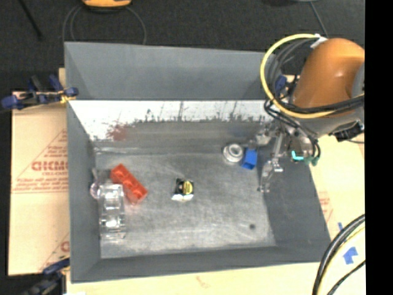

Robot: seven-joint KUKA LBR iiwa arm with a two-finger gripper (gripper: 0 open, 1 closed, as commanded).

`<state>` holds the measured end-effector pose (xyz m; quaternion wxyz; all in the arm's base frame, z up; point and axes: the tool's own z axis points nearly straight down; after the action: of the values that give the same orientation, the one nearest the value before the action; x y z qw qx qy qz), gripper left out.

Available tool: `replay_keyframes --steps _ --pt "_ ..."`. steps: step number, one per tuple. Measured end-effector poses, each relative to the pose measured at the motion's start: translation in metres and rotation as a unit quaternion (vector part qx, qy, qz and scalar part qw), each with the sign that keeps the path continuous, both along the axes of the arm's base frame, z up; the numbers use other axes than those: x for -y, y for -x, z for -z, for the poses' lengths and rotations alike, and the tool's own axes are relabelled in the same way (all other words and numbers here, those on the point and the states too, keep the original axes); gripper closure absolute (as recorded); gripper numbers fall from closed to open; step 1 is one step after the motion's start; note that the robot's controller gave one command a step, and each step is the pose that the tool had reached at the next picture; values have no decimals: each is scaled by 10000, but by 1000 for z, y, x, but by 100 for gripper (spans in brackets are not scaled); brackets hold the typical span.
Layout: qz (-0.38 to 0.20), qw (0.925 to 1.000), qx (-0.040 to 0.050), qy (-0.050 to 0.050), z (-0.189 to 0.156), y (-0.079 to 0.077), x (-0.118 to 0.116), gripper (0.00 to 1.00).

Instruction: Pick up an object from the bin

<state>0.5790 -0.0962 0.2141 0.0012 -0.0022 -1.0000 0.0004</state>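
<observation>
A dark floor [184, 11] lies around the grey metal bin [166, 72], whose sloping walls run down to a scuffed flat bottom; the gripper [271, 168] hangs low at the bottom's right side, near the foot of the right wall; just beside it, toward the view's left, sits a small blue plastic block [249, 159], touching or nearly touching a silver round metal piece [232, 153]; these two are the likeliest picks. A small black-and-yellow object [183, 189] lies alone mid-floor, and a red-orange plastic brick [129, 183] and a clear plastic container [112, 211] sit close together at the far left, well apart from the arm. To do this step well, I judge the gripper should centre over the blue block, straddle it clear of the silver piece, and keep off the wall; whether the jaws are spread or pressed together I cannot tell, and nothing can be made out between them.
</observation>
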Motion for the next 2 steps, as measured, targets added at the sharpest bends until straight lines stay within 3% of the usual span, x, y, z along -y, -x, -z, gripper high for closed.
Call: replay_keyframes --steps 1,2 --pt "499 9988 -1 -25 84 -32 -100 0" --pt "-818 9966 69 4 140 31 -142 0"
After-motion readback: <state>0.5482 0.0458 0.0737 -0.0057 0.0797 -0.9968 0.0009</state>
